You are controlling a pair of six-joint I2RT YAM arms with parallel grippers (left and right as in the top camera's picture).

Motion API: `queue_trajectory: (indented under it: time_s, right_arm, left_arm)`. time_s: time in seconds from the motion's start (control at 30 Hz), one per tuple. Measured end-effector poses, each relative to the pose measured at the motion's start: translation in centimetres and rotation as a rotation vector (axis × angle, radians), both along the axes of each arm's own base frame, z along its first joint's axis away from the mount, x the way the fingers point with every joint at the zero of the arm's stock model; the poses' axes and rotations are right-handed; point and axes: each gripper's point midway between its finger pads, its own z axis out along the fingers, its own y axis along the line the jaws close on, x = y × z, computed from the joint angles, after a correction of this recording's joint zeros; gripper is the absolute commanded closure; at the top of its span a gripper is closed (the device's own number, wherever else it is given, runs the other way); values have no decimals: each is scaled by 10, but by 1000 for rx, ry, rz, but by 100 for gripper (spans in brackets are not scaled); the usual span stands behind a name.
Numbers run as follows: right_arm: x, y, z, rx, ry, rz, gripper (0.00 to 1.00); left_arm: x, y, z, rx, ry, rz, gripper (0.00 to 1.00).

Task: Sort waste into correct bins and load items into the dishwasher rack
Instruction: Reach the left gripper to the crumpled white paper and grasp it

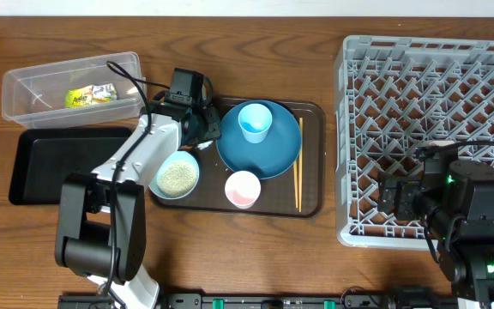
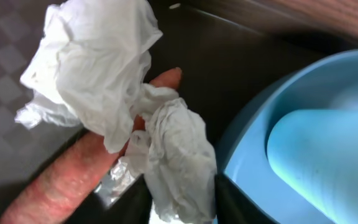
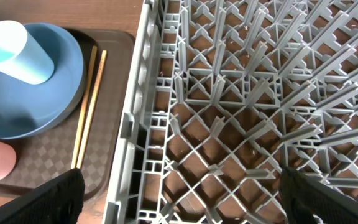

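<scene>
Left gripper [image 1: 199, 123]: down on the brown tray [image 1: 311, 159], beside the dark-blue dish [image 1: 277, 156]. Jaws either side of the crumpled white paper [image 2: 98, 68], apparently touching it; cannot tell whether clamped. Paper draped over the carrot piece [image 2: 61, 186]. Right gripper [image 3: 179, 205]: spread wide, empty, over the grey rack [image 3: 247, 93]. Wrapper [image 1: 91, 94] inside the clear tub [image 1: 28, 90].

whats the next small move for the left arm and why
Probably close the left gripper so its fingers firmly pinch the crumpled white paper. It sits bunched between them, draped over the carrot piece on the brown tray beside the dark-blue dish; whether they already grip it is unclear. It likely goes in the clear tub.
</scene>
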Motion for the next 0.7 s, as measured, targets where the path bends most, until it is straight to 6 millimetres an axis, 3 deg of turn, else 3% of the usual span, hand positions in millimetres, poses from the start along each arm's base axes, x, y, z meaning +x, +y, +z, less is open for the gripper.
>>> queue_trajectory:
  time_s: [0.2,0.37,0.5,0.6,0.7]
  right_arm:
    - [0,0,0,0,0,0,1]
    - [0,0,0,0,0,0,1]
    - [0,0,0,0,1,0,1]
    - [0,0,0,0,1,0,1]
    - [0,0,0,0,1,0,1]
  left_arm:
    - [0,0,0,-1,1,3,94]
    - [-3,1,-1,4,14,-3,94]
    - [-18,4,3,16,61,-7,94]
    - [-18,6,26,10,19,-9,94]
    - [0,16,80,-12,-135,8,94]
